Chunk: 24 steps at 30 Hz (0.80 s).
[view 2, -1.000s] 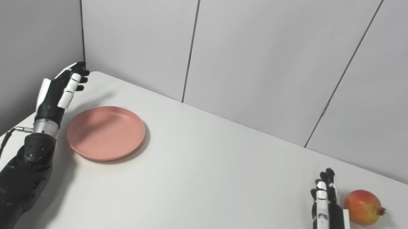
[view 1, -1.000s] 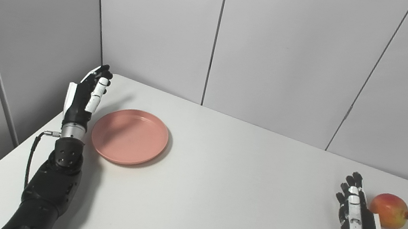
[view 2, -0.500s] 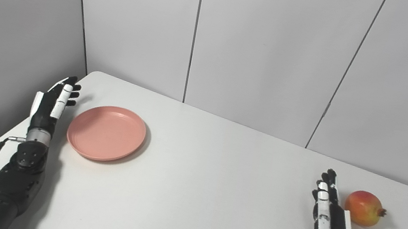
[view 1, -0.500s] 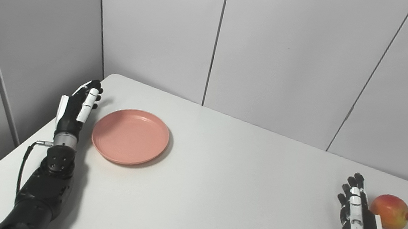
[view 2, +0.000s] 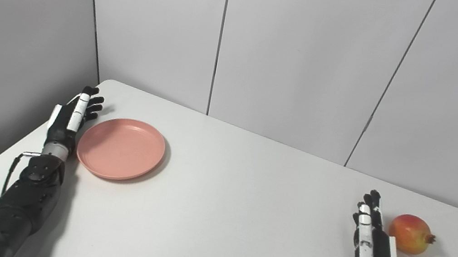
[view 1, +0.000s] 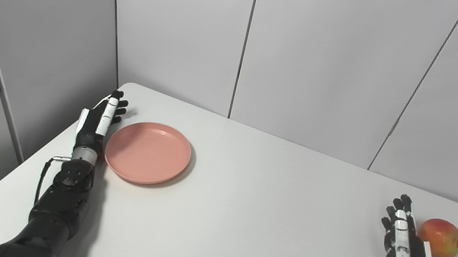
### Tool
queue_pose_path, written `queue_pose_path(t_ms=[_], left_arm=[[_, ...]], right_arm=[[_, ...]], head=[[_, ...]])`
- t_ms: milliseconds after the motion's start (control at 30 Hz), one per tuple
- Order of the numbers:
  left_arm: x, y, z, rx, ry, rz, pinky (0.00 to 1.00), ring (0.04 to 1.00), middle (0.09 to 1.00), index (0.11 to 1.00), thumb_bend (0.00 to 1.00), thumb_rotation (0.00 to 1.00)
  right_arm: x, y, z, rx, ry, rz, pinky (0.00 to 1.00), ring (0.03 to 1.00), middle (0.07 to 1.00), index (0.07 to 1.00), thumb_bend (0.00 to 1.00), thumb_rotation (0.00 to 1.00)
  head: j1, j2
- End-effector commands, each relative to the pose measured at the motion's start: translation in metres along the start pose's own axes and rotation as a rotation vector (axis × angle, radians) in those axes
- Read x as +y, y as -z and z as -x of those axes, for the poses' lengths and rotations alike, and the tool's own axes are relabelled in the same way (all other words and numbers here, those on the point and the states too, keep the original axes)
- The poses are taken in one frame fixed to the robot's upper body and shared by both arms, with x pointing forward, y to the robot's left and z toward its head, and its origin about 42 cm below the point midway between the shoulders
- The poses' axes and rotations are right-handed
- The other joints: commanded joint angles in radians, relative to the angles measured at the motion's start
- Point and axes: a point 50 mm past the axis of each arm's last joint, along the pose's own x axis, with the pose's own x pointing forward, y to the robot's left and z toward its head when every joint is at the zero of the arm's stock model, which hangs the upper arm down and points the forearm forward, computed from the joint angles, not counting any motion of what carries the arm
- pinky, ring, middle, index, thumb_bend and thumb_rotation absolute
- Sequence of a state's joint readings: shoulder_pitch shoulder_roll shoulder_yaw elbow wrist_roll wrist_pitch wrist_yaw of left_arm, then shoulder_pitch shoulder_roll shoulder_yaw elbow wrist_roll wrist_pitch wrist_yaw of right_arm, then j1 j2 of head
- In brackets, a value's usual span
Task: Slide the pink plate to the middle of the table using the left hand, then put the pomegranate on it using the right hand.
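The pink plate [view 1: 148, 152] lies flat on the white table [view 1: 241, 222] near its far left corner. My left hand [view 1: 97, 123] is open, fingers straight, low at the plate's left rim; I cannot tell whether it touches. The red-yellow pomegranate [view 1: 441, 238] lies at the table's right side. My right hand [view 1: 404, 255] is open, fingers straight, just left of the pomegranate and apart from it. Both show in the right eye view too: plate [view 2: 121, 148], pomegranate [view 2: 412, 234].
Grey wall panels [view 1: 313, 59] stand close behind the table and along its left side. The table's left edge [view 1: 14, 177] runs just beside my left forearm. A cable loops by the left wrist [view 1: 49, 164].
My left hand has come down from above the table's corner to table level beside the plate's left rim. The plate, pomegranate and right hand have stayed put. The camera shifted slightly.
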State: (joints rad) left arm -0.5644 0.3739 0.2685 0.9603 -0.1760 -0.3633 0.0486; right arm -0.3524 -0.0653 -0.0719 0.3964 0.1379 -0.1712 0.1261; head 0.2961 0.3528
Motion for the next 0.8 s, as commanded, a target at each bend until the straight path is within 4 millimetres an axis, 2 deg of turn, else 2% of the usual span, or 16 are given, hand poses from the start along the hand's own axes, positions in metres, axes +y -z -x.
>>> queue_pose_path(t_ms=[0,400,600,767], left_arm=[[-0.016,-0.020,-0.013,-0.068,0.022,0.051,0.78,0.819,0.827,0.823,0.72,1.00],[-0.026,-0.013,-0.009,-0.030,0.093,0.083,0.81,0.836,0.848,0.848,0.73,1.00],[-0.032,-0.013,-0.008,-0.022,0.113,0.108,0.80,0.827,0.836,0.840,0.70,1.00],[-0.040,-0.014,-0.004,-0.022,0.163,0.089,0.81,0.843,0.850,0.855,0.72,1.00]], right_arm=[[0.004,-0.001,0.003,-0.040,-0.006,-0.016,1.00,1.000,1.000,1.000,0.47,0.87],[0.004,-0.002,0.003,-0.045,-0.005,0.000,1.00,1.000,1.000,1.000,0.47,0.87],[0.005,-0.002,0.003,-0.047,-0.004,-0.005,1.00,1.000,1.000,1.000,0.47,0.88],[0.005,-0.003,0.003,-0.041,-0.002,-0.004,1.00,0.997,1.000,1.000,0.47,0.87]], head=[[0.001,0.001],[0.001,0.008],[-0.003,0.012],[-0.005,0.015]])
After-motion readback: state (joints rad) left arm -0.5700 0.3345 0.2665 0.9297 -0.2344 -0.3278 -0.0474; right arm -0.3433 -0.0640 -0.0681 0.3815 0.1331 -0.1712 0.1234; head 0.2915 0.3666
